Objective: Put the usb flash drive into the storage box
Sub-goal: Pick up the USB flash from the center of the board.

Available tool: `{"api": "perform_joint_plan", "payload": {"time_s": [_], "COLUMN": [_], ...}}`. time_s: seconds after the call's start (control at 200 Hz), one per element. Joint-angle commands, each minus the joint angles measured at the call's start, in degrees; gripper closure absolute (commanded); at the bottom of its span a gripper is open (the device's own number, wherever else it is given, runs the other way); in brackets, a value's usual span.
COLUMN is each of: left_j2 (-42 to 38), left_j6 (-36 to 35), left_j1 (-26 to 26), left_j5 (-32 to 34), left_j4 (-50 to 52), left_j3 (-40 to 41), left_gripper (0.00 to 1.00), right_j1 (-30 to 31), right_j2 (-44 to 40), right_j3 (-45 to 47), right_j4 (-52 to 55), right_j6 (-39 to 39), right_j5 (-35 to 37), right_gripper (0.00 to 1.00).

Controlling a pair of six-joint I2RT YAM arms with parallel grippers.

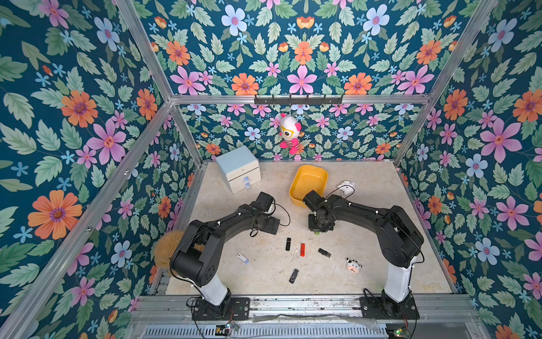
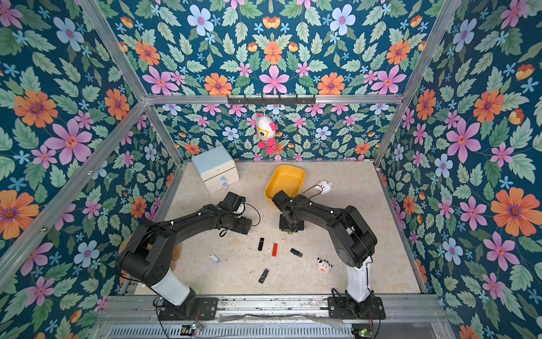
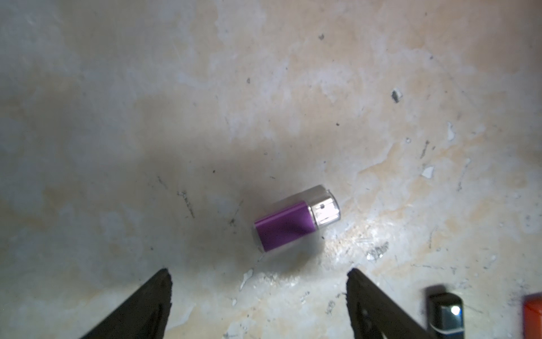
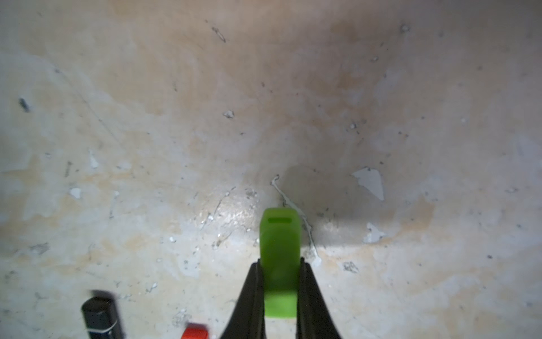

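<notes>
**Pinched on the right, spread wide on the left**

Grips the green usb flash drive (image 4: 279, 234) in the right gripper (image 4: 280, 264), jaws drawn in narrow against its two long sides, slotted end poking out past the fingertips. Holds it low over the marbled tabletop (image 1: 366, 211), outside the storage box (image 1: 309, 179). Finds that yellow box toward the back wall, just beyond the right wrist, with the arm covering its near corner in both top views.

Spreads the left gripper (image 3: 259, 273) wide, with nothing between the fingers. Points it down at a purple drive (image 3: 283, 227) with a clear cap, lying flat on the table ahead of the fingertips and touching neither.

Shows, on the table between the two arms, a black drive (image 1: 288, 244) just beside a red drive (image 1: 302, 249), a short black drive (image 1: 324, 252) near them, and a swivel drive (image 1: 293, 276) closer to the front edge.

Shows also a cow toy (image 1: 353, 265) near the right arm's base, a white toy (image 1: 346, 187) beside the box, and a pale blue cabinet (image 1: 239, 168) at the back left.
</notes>
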State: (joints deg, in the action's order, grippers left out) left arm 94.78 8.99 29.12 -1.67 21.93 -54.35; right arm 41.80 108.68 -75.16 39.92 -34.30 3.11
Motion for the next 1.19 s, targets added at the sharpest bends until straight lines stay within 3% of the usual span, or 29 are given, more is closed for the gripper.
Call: {"api": "perform_joint_plan", "payload": {"time_s": [0.0,0.814,0.894,1.079,1.189], "left_j2": [1.5,11.5,11.8,11.8,11.7], "left_j6": [0.0,-0.8,-0.9,-0.8,-1.0], "left_j1": [0.1,0.1,0.1,-0.1,0.0], "left_j5": [1.1,3.3,2.9,0.5,-0.6], "left_j4": [1.4,2.8,3.2,4.7,5.4], "left_j3": [-1.1,-8.6,-8.9,-8.5,-8.2], "left_gripper": [0.06,0.08,0.12,0.33,0.36], "right_j1": [0.1,-0.4,-0.6,-1.5,-2.0], "right_j2": [-1.9,-10.4,-11.0,-12.0,-12.4], "right_j3": [-0.5,-0.3,0.1,0.5,0.4], "right_j4": [2.3,8.2,8.4,8.6,8.6], "right_j6": [0.5,0.9,0.9,1.1,1.4], "right_j5": [1.7,5.1,5.3,5.3,5.2], "right_gripper": [1.00,1.00,1.00,1.00,1.00]}}
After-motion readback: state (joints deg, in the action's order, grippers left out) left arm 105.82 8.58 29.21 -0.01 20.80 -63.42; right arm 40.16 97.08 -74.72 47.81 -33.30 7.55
